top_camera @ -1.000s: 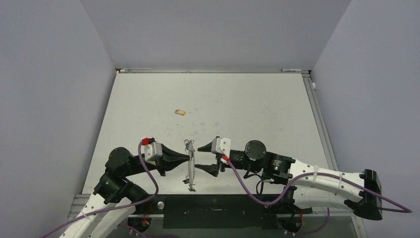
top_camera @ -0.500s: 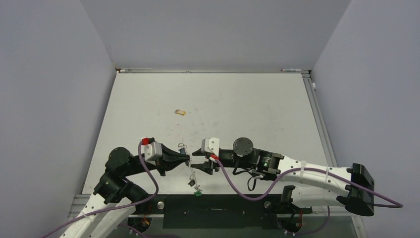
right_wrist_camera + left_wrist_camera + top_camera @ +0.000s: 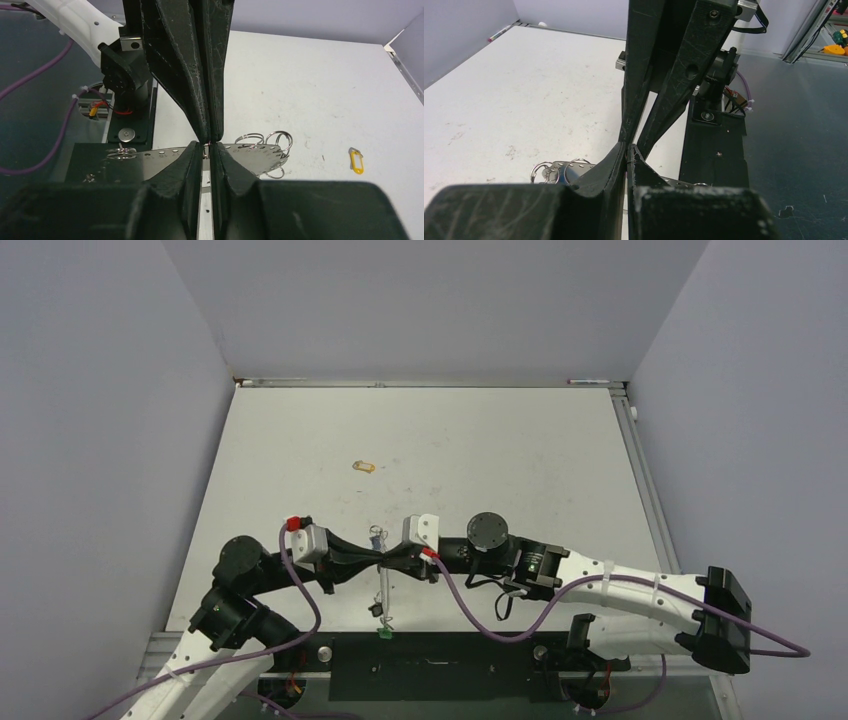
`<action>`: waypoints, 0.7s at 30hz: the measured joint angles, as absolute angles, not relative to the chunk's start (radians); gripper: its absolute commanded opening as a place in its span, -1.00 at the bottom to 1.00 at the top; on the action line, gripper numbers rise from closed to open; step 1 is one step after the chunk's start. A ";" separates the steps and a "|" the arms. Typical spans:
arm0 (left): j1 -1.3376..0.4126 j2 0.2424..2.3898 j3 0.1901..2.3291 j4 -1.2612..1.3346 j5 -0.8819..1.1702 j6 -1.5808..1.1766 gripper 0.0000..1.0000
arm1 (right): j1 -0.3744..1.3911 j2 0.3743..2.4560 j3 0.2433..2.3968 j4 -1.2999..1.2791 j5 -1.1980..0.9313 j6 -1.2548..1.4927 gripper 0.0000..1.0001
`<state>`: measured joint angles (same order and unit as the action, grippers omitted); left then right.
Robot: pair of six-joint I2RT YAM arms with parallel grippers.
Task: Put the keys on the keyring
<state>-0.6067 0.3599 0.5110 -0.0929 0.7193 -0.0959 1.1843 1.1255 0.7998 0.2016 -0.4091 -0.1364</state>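
The keyring (image 3: 384,585) is a silvery perforated strip (image 3: 250,152) with wire rings (image 3: 543,171) at its far end. It hangs between both arms near the table's front edge. A green key (image 3: 382,633) and a dark key (image 3: 375,610) dangle from its near end. My left gripper (image 3: 380,558) (image 3: 626,147) is shut on the strip from the left. My right gripper (image 3: 391,558) (image 3: 206,146) meets it tip to tip from the right, shut on a small wire loop at the strip. A yellow key (image 3: 364,466) (image 3: 356,161) lies alone on the table.
The white table (image 3: 500,470) is walled at the back and on both sides. A black base plate (image 3: 430,665) runs along the near edge under the arms. A purple cable (image 3: 470,615) loops below the right arm.
My right gripper has moved left to the strip and shut on it. The keyring swung and now hangs straight, the green key shifting left. The left gripper stayed shut.
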 measured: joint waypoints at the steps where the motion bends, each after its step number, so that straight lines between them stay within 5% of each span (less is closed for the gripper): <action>1: -0.606 0.360 0.511 -0.094 0.719 -0.096 -1.00 | 1.184 1.131 0.802 0.201 -0.410 -0.136 -0.89; 9: -0.599 0.360 0.511 -0.095 0.709 -0.095 -1.00 | 1.178 1.143 0.810 0.200 -0.416 -0.149 -0.90; 14: -0.599 0.358 0.511 -0.099 0.687 -0.090 -0.17 | 1.178 1.142 0.817 0.174 -0.415 -0.176 -0.90; 21: -0.600 0.343 0.511 -0.102 0.677 -0.092 -0.13 | 1.178 1.139 0.855 0.060 -0.406 -0.226 -0.90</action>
<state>-0.6003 0.3431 0.5110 -0.1020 0.6773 -0.0921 1.1778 1.1385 0.8555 0.0597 -0.4061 -0.2260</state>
